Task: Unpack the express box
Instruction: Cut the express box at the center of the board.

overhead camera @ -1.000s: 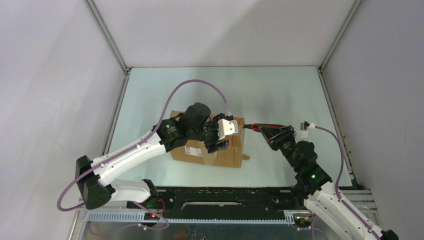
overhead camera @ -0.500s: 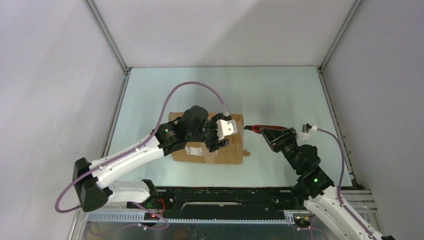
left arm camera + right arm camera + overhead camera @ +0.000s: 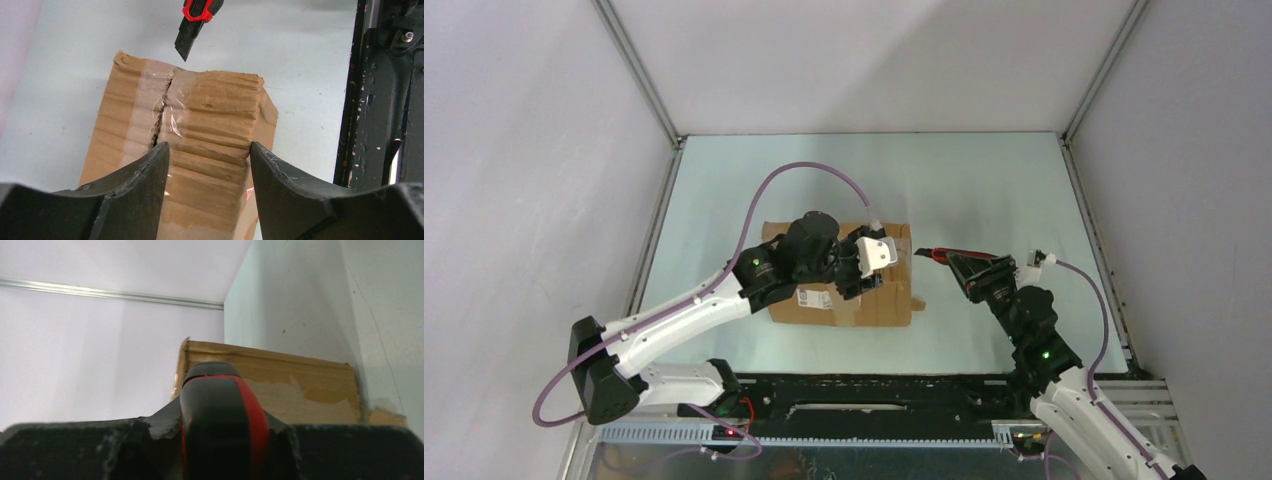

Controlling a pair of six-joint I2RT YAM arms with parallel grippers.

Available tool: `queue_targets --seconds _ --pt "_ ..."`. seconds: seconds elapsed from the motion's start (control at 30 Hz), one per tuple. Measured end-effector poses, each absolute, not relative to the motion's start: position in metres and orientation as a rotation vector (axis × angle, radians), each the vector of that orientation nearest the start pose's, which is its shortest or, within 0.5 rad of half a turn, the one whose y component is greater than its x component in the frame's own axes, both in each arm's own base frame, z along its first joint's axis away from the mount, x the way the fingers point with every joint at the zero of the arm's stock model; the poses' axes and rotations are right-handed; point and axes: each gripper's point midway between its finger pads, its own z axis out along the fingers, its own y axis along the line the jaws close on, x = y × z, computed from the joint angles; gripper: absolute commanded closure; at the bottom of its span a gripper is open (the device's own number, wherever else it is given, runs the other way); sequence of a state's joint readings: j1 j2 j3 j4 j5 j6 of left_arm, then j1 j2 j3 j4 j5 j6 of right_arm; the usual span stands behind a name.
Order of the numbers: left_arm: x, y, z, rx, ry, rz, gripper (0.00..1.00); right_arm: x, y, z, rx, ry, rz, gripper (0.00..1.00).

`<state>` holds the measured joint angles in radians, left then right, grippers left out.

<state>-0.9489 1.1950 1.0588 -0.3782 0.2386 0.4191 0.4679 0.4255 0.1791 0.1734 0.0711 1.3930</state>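
Comparing with the picture a second ago, the express box (image 3: 889, 300) has turned. Then its lower right corner pointed toward the bottom of the frame; now its long sides run nearly level. It lies on the table (image 3: 984, 180), a little left of the centre of the top view. The left gripper (image 3: 207, 150) has hardly moved above it. Its jaws stand wide, with one finger (image 3: 145, 180) at the slit (image 3: 162, 105) in the clear tape and the other at the edge of the box. Whether they press the cardboard I cannot tell.

The right gripper (image 3: 972, 268) has hardly moved and is closed on the utility knife (image 3: 192, 27). The blade tip is near the right end of the box, with some table showing between. The left arm (image 3: 724, 300) covers much of the box top and part of the white label (image 3: 814, 298). A purple cable (image 3: 774, 190) arcs above.
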Motion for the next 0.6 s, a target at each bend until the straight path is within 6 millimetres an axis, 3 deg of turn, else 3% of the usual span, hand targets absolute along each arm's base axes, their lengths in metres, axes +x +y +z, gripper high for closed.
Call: queue_targets --seconds 0.33,0.37,0.5,0.53,0.6 --pt "0.196 -0.320 0.240 1.430 1.509 -0.579 0.66 0.241 0.160 0.209 0.887 1.561 1.438 1.00" --pt "0.197 -0.320 0.241 1.427 1.507 -0.577 0.61 0.240 0.160 0.209 0.889 1.559 1.441 1.00" --pt "0.198 -0.321 0.241 1.406 1.522 -0.567 0.09 0.239 0.159 0.209 0.894 1.552 1.445 1.00" --pt "0.197 -0.320 0.241 1.406 1.531 -0.569 0.02 0.239 0.159 0.208 0.893 1.553 1.444 1.00" --pt "0.194 -0.318 0.239 1.417 1.568 -0.575 0.00 0.238 0.160 0.208 0.889 1.558 1.445 1.00"
